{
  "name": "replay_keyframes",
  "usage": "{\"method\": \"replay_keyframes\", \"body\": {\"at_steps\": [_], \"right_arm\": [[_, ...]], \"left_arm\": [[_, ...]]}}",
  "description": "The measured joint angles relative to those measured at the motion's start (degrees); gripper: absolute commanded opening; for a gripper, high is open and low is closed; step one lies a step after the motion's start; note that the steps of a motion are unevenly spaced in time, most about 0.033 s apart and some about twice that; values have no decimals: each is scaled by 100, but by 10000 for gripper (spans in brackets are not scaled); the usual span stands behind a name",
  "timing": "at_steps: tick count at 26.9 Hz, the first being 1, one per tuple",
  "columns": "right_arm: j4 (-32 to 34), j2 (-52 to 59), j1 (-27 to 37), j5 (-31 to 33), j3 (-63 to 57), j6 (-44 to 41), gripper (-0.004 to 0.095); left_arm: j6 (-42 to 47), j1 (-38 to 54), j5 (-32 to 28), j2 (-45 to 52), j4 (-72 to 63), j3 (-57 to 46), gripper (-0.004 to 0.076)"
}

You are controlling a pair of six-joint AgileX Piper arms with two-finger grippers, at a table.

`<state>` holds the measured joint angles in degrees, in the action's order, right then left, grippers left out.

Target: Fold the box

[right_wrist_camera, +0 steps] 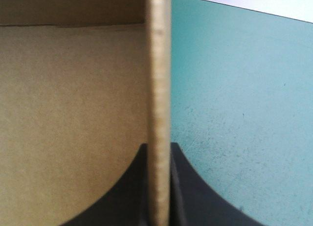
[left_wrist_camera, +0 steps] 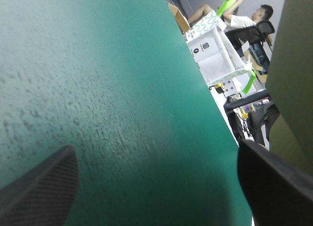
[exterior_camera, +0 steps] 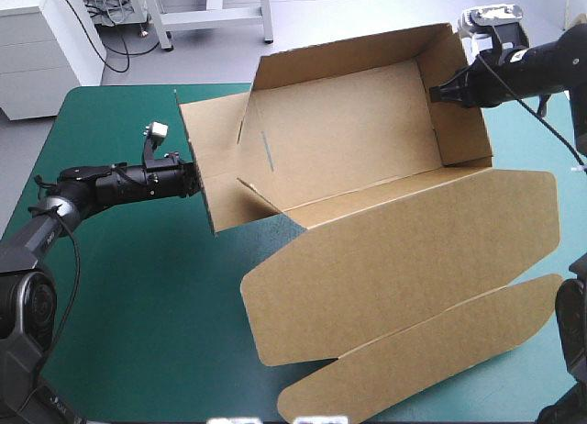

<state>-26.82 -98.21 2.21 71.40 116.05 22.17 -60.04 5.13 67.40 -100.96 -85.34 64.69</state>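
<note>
Two arms reach inward: left gripper [exterior_camera: 196,178] wide beside the one box's [exterior_camera: 367,158] end wall, right gripper [exterior_camera: 436,93] pinching opposite wall.

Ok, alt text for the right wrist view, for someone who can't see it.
The right gripper is shut on a raised wall of the brown box, seen edge-on between its black fingers. The box's inside lies on one side, the teal-green cover on the other.

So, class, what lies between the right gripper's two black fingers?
A raised wall of the box, edge-on, clamped by the fingers of the right gripper; the right wrist view shows it.
</note>
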Motion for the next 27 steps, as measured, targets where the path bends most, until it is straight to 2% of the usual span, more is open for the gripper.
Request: {"method": "replay_keyframes", "body": {"at_steps": [13,27], "right_arm": [[684,-349,-144,-132,0,-265,-15],[1954,-379,-1464,-1267,0,-1159,-15]], "left_arm": [[-51,-238,5,502,-88,0,689],[-106,-240,38,1079,-278,-4,689]]}}
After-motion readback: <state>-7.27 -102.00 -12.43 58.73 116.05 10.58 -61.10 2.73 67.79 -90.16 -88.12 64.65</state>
